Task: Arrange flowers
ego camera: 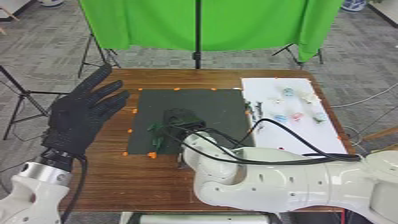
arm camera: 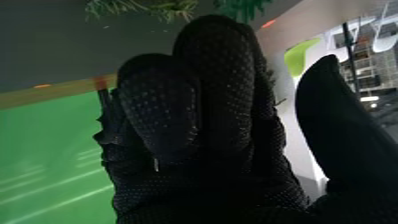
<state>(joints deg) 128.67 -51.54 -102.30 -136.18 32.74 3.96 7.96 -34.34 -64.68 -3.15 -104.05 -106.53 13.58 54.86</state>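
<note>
**Right hand [ego camera: 185,119] low over the mat [ego camera: 191,98], greenery [ego camera: 158,136] beside it**

Head view: greenery at the mat's near-left corner; can't tell if it touches the hand. Small flowers [ego camera: 297,116] spread over the white sheet [ego camera: 266,87], more stems [ego camera: 258,108] along its left edge. Left hand [ego camera: 75,120] raised off the table's [ego camera: 107,187] left edge, fingers straight, slightly apart.

Right wrist view: right hand [arm camera: 213,115] has fingers together, relaxed, thumb well apart, nothing clamped. Greenery just past the fingertips.
</note>
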